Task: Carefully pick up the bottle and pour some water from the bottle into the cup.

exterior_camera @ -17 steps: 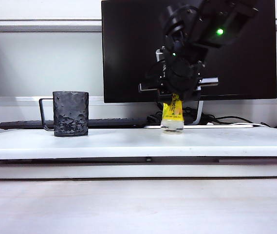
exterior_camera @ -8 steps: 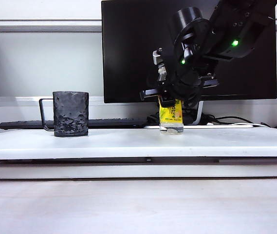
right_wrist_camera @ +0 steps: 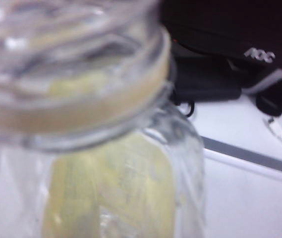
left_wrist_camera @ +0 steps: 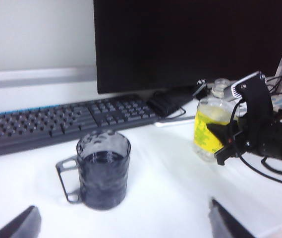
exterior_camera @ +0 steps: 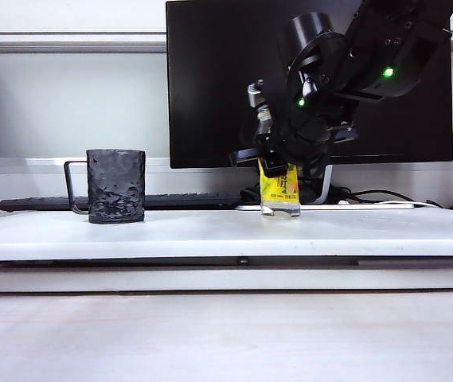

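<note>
The bottle (exterior_camera: 279, 193), clear with a yellow label and no cap, stands close to upright just right of the table's middle. My right gripper (exterior_camera: 277, 164) is shut around its middle, as the left wrist view also shows for the right gripper (left_wrist_camera: 223, 130) and the bottle (left_wrist_camera: 207, 130). The bottle's open mouth (right_wrist_camera: 76, 64) fills the right wrist view and hides the jaws. Its base rests on the table. The cup (exterior_camera: 115, 185), dark and dimpled, stands to the left with its handle pointing left. My left gripper (left_wrist_camera: 123, 224) hovers open short of the cup (left_wrist_camera: 103, 168).
A black monitor (exterior_camera: 210, 79) stands behind the bottle, with its stand and cables (exterior_camera: 385, 195) at the back right. A dark keyboard (exterior_camera: 178, 200) lies behind the cup. The white table (exterior_camera: 226, 235) ends in a front edge below.
My right arm's wrist has turned. The bottle is still nearly upright, staying at about the same spot. The cup has not moved.
</note>
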Robot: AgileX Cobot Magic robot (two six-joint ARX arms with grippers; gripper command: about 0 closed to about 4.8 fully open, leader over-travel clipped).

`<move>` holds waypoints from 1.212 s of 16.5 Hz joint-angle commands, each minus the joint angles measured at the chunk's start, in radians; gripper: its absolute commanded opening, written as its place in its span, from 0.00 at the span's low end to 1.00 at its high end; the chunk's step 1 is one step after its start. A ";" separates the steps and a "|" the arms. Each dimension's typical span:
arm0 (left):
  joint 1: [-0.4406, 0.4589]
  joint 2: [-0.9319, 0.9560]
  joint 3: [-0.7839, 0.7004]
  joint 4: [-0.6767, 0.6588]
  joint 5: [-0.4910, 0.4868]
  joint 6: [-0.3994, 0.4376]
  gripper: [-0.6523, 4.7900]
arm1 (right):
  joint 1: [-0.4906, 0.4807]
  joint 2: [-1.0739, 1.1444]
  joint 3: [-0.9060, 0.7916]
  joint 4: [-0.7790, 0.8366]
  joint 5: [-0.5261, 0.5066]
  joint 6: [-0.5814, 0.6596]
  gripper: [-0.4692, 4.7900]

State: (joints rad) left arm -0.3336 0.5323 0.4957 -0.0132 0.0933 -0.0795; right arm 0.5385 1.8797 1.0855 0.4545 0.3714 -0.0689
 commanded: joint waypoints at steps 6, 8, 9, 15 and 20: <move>-0.001 -0.001 0.002 -0.014 0.001 0.003 1.00 | 0.000 0.024 -0.024 -0.173 -0.015 -0.048 0.32; -0.001 -0.001 0.002 -0.014 0.001 0.003 1.00 | 0.000 0.024 -0.024 -0.173 -0.015 -0.048 0.52; -0.001 -0.001 0.002 -0.014 0.001 0.003 1.00 | 0.000 0.024 -0.024 -0.171 -0.016 -0.048 0.71; -0.001 0.000 0.002 -0.011 0.019 0.000 1.00 | 0.002 0.021 -0.024 -0.144 -0.015 -0.048 1.00; -0.001 0.000 0.002 -0.011 0.020 0.000 1.00 | 0.008 -0.083 -0.024 -0.135 -0.015 -0.042 1.00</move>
State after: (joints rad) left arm -0.3340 0.5316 0.4957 -0.0380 0.1051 -0.0799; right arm 0.5461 1.8339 1.0542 0.2962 0.3550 -0.1143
